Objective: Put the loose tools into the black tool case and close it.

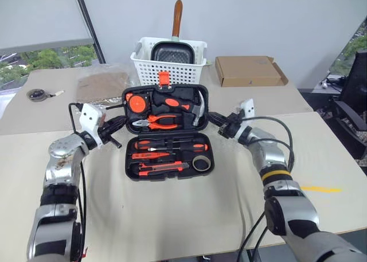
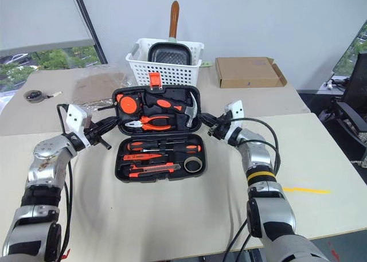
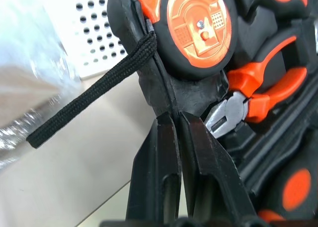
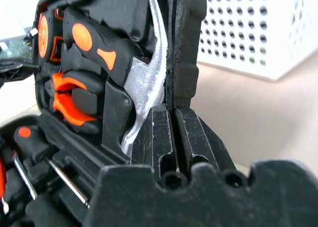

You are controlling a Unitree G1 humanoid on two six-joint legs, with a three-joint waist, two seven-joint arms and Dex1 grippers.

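Left gripper [image 1: 116,126] and right gripper [image 1: 221,124], head views: both pinched shut, one on each side edge of the raised lid of the black tool case [image 1: 167,133], which lies open mid-table in front of the white basket [image 1: 169,64], screwdrivers [image 1: 166,145], utility knife [image 1: 162,168] and tape roll [image 1: 201,163] already seated in the base. Left wrist view: closed fingers [image 3: 161,162] grip the lid rim beside the pliers [image 3: 248,100] and the limp cord [image 3: 94,98]; right wrist view: closed fingers [image 4: 164,137] grip the rim by the hammer [image 4: 144,88]. Lid looks like stiff, light, slick plastic made top-heavy by steel tools, so I'd push on both side rims evenly, then press near the orange latch [image 1: 164,78], not the cord.
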